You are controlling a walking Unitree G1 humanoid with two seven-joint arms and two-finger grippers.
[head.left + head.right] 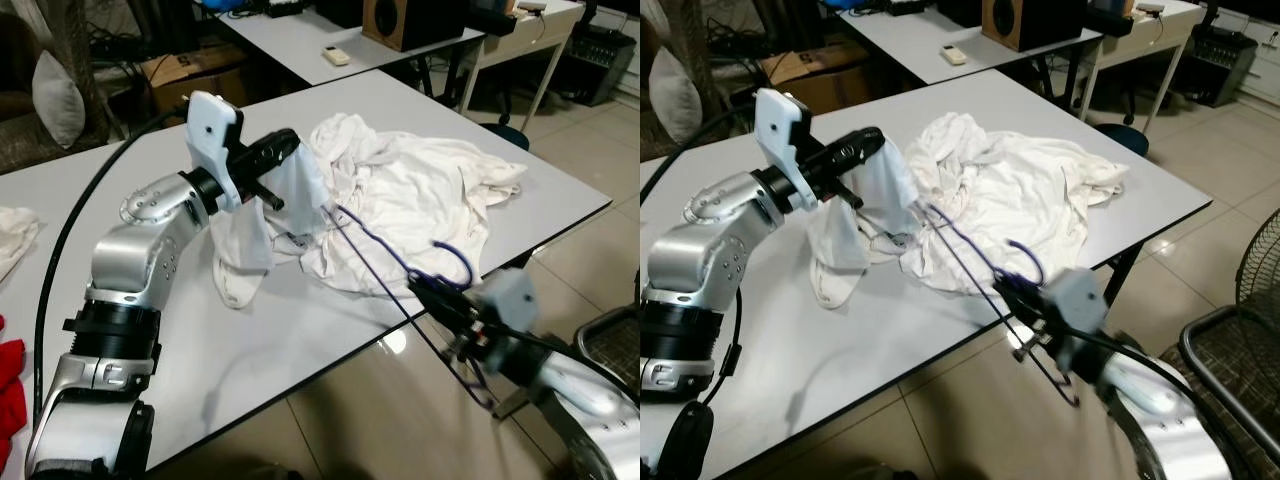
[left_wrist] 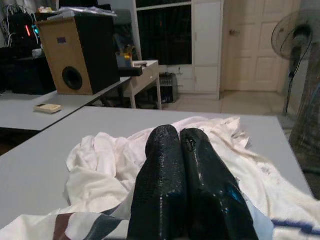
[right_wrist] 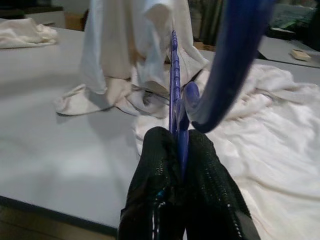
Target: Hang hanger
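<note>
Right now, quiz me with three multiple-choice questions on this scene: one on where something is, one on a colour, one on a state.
1. Where does the white garment lie?
A. on the grey table
B. on the floor
C. on a chair

2. What colour is the hanger?
A. red
B. blue-purple
C. green

3. What is the right claw doing?
A. hanging open
B. shut on the hanger
C. pressing the table

Answers:
1 A, the cloth is spread on the grey table.
2 B, its thin frame and hook show blue-purple against the white cloth.
3 B, the right wrist view shows its fingers pinched on the blue frame, while the left claw lifts a fold of the garment.
</note>
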